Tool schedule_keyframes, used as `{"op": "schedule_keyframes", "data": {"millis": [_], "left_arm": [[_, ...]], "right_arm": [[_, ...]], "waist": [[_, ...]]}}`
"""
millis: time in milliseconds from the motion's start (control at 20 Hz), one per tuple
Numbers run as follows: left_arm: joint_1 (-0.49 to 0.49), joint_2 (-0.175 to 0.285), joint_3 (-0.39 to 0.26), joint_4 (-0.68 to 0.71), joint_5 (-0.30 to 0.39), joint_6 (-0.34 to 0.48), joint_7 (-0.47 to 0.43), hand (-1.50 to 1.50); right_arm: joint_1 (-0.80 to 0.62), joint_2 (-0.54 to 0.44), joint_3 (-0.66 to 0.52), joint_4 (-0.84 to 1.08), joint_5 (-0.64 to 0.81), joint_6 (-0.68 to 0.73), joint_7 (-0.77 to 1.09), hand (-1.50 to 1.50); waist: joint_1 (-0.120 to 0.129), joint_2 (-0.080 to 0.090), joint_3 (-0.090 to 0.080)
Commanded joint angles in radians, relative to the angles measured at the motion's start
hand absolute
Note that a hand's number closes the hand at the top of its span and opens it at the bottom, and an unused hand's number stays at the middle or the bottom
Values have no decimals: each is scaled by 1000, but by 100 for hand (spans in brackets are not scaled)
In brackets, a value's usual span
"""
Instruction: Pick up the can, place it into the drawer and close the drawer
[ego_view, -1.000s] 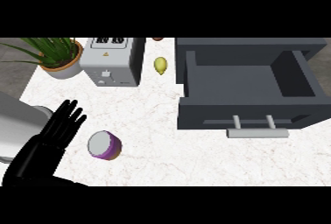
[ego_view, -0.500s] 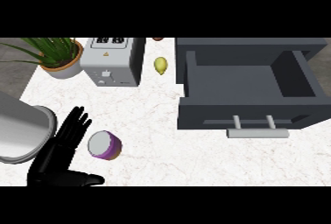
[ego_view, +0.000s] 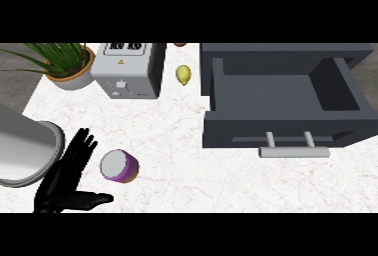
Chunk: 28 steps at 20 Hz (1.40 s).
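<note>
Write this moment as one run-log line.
left hand open, beside can, not holding | can on counter | drawer open, no can inside | right hand out of view

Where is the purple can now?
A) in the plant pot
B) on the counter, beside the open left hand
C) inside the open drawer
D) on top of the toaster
B: the can lies on the counter just right of the straight-fingered left hand; the drawer stands apart, further right.
</note>
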Motion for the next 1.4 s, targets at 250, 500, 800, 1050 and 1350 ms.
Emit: {"op": "schedule_keyframes", "data": {"millis": [250, 500, 800, 1050, 1350], "left_arm": [[-89, 37, 23, 285, -43, -43, -173, -150], [-140, 34, 41, 397, -35, -32, -208, -150], [-193, 15, 28, 603, -72, -40, -360, -150], [-276, 24, 38, 725, -68, -45, -386, -150], [-317, 3, 59, 752, -5, -62, -366, 150]], "right_arm": [[-41, -39, -74, -11, -64, 10, 74, -150], [-22, 54, -21, -45, 12, 16, 51, -150], [-30, 8, -95, -28, -69, 54, 93, -150], [-84, -9, -99, 59, -24, 82, 60, -150], [-8, 53, -105, -68, -82, 94, 115, -150]], "waist": [[-1, 0, 0], [-1, 0, 0], [-2, 0, 0], [-2, 1, 0], [-4, 0, 0]]}}
